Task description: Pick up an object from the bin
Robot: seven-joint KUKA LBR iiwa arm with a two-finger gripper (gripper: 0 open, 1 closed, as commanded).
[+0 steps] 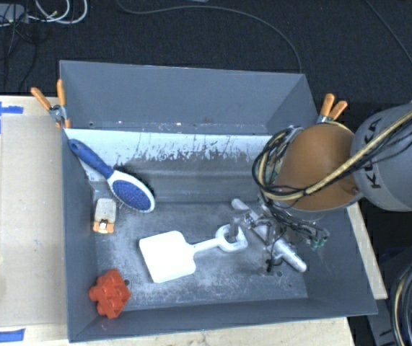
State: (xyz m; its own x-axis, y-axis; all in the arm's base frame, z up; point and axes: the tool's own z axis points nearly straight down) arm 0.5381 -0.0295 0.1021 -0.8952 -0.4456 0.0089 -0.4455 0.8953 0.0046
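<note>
The gripper (272,245) hangs low over the right side of the grey bin (184,103), close to the floor, beneath the arm's orange cover (321,168) and its loops of cable (274,171). Whether it is open or closed cannot be told from this angle, as its metal parts overlap from above, and nothing can be seen held in it.

Nearest to it is a white spatula (168,256), lying flat on the bin floor. The ringed end of its handle sits just left of the gripper, close enough that contact cannot be ruled out, while the broad blade lies further left, towards the middle of the near side. Its long axis runs left to right, the handle end tilted slightly towards the far wall. Any grasp here would likely turn on that: the thin handle is the part next to the gripper and the blade is well away from it.

The other things lie well apart on the left: a blue brush (130,192) angled down from the far-left corner, a small tan block (104,215) just beside its head, and a red lumpy toy (110,293) in the near-left corner.
</note>
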